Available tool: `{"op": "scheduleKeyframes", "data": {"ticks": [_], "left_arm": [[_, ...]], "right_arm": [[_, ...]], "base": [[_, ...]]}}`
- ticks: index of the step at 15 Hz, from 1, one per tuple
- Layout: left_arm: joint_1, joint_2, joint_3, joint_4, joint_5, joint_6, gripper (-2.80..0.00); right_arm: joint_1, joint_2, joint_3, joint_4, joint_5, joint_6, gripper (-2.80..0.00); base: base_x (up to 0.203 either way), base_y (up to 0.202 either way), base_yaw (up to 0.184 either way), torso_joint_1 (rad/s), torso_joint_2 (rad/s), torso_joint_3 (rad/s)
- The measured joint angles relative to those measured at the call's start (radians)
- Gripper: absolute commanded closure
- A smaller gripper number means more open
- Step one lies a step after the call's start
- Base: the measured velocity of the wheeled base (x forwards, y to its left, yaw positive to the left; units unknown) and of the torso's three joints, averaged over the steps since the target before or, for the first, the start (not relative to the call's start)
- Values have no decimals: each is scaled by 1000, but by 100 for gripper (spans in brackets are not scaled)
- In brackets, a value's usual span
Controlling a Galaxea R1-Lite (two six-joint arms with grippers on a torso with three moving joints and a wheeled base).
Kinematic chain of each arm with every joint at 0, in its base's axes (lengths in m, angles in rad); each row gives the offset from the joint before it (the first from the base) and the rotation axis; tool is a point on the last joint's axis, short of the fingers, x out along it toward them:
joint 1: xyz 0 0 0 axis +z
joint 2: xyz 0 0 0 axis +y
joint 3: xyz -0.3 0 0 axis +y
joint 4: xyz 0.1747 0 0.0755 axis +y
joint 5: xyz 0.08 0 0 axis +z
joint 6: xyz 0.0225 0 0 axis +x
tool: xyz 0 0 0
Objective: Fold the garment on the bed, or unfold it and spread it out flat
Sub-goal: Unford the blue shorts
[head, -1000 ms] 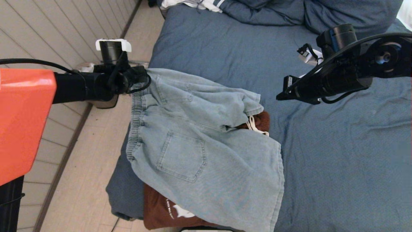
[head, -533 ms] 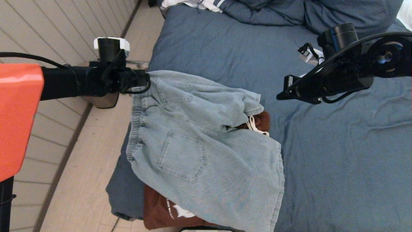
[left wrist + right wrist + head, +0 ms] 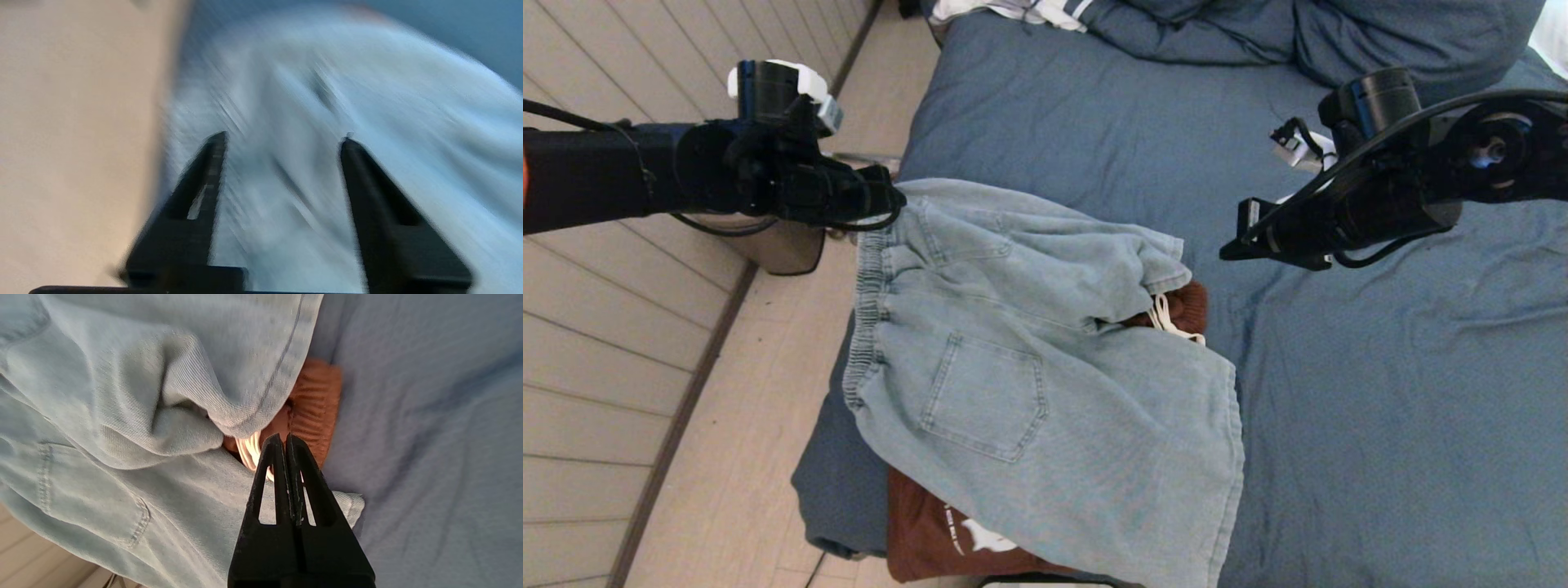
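Note:
Light-blue denim shorts (image 3: 1029, 359) lie rumpled at the left edge of the bed (image 3: 1380, 408), one leg bunched over the other. They cover most of a brown garment (image 3: 931, 539) with a white drawstring (image 3: 1168, 318). My left gripper (image 3: 886, 196) sits at the far corner of the waistband. In the left wrist view the left gripper (image 3: 284, 136) is open, with the denim (image 3: 367, 102) blurred beyond its fingers. My right gripper (image 3: 1233, 249) hovers above the sheet, right of the shorts. In the right wrist view it (image 3: 282, 437) is shut and empty, pointing at the brown cuff (image 3: 316, 400).
Blue pillows and bedding (image 3: 1339, 33) are piled at the far end, with a white striped cloth (image 3: 1029, 10) beside them. Pale floor (image 3: 768, 408) and a panelled wall run along the bed's left side. A beige object (image 3: 784, 253) stands under the left arm.
My left arm has turned and its orange cover has left the view; the wrist has shifted slightly left and up. The shorts and the right arm have hardly moved.

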Motion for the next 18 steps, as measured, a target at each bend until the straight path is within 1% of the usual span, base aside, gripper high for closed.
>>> {"op": "scheduleKeyframes", "data": {"ticks": [1, 2, 3, 5, 8, 9, 11, 12, 13, 17, 18], "left_arm": [[-3, -26, 32, 57, -54, -23, 0], [-8, -51, 85, 87, -85, -34, 0], [-17, -75, 151, 86, -100, -38, 0], [-52, -123, 299, 34, -105, -44, 0], [-123, -199, 528, -70, -105, -71, 0], [-136, -220, 606, -108, -106, -87, 0], [-151, -244, 730, -217, -108, -121, 0], [-159, -249, 764, -279, -107, -128, 0], [-163, -253, 783, -307, -109, -130, 0], [-168, -247, 804, -313, -113, -130, 0], [-169, -242, 804, -315, -114, -130, 0]], "right_arm": [[7, 12, 0, 0, 0, 1, 0], [16, 25, -2, 2, 0, 1, 0], [28, 33, -6, 1, 0, 1, 0], [58, 36, -7, 9, 0, -2, 0], [86, 17, 5, 11, -1, -4, 0], [97, 14, 17, 9, -1, -10, -280], [112, 15, 41, 1, -3, -21, -280], [116, 16, 49, 0, -3, -24, -280], [117, 18, 54, -1, -2, -27, -280], [119, 64, 46, -6, -1, -29, -280], [119, 77, 45, -24, 0, -27, -280]], "base": [[0, 0, 0, 0, 0, 0], [0, 0, 0, 0, 0, 0], [0, 0, 0, 0, 0, 0], [0, 0, 0, 0, 0, 0], [0, 0, 0, 0, 0, 0], [0, 0, 0, 0, 0, 0], [0, 0, 0, 0, 0, 0], [0, 0, 0, 0, 0, 0], [0, 0, 0, 0, 0, 0], [0, 0, 0, 0, 0, 0], [0, 0, 0, 0, 0, 0]]}}
